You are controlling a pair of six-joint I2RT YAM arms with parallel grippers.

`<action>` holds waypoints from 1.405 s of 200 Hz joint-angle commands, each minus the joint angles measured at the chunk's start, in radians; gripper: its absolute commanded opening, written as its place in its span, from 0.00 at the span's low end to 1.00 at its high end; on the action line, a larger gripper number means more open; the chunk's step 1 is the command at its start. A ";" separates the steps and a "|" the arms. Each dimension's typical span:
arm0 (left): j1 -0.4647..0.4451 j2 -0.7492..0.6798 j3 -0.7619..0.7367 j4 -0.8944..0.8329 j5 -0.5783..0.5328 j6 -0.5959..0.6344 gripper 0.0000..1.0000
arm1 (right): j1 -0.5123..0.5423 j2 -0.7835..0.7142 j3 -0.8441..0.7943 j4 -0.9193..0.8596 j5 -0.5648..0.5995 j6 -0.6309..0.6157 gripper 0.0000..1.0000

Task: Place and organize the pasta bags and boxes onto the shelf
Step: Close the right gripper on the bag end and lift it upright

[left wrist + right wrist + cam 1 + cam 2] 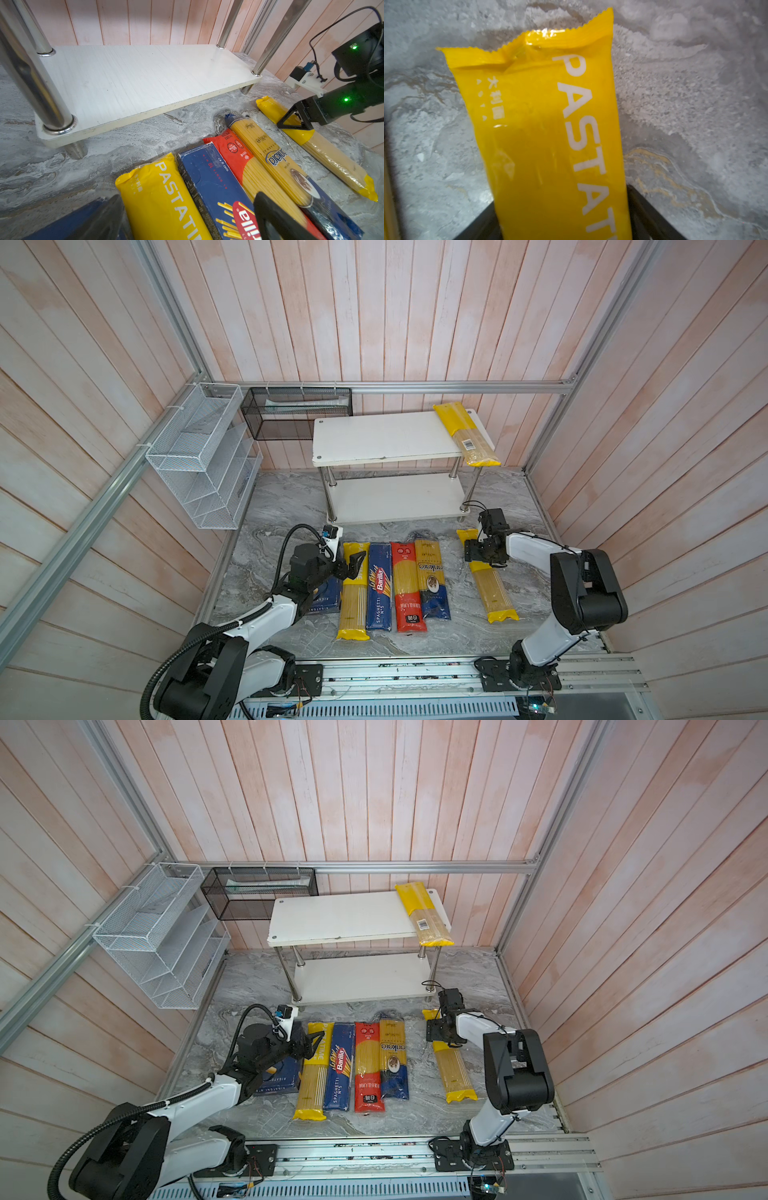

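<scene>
**Item:** yellow-ended spaghetti bag (pixel 492 589), lying flat just in front of the shelf (pixel 374 435), by its right front post.
**Right gripper** (pixel 478 551): jaws wide, astride the bag's shelf-ward end. Whether they pinch it cannot be told.
**Left gripper** (pixel 355 563): spread, empty, before the shelf's left half.
**Handling:** an end-hold will likely sag, so close firmly across the width, lift level, and lay it beside the shelved yellow bag (pixel 465 435).

left arm (pixel 270 616): white shells, black joints
right arm (pixel 528 549): same, thin black wires
hose (pixel 284 549): black, corrugated
left gripper (pixel 355 564): black triangular frames
LEDs (pixel 346 99): green
</scene>
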 commanded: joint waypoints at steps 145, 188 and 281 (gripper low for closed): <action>-0.006 -0.010 0.022 -0.003 -0.008 0.012 1.00 | -0.004 -0.099 -0.094 -0.033 -0.038 0.068 0.35; -0.006 -0.011 0.022 -0.003 -0.008 0.012 0.99 | -0.006 -0.142 -0.098 -0.027 -0.055 0.078 0.27; -0.007 -0.014 0.020 -0.003 -0.012 0.011 1.00 | -0.058 -0.306 -0.111 0.004 -0.155 0.094 0.10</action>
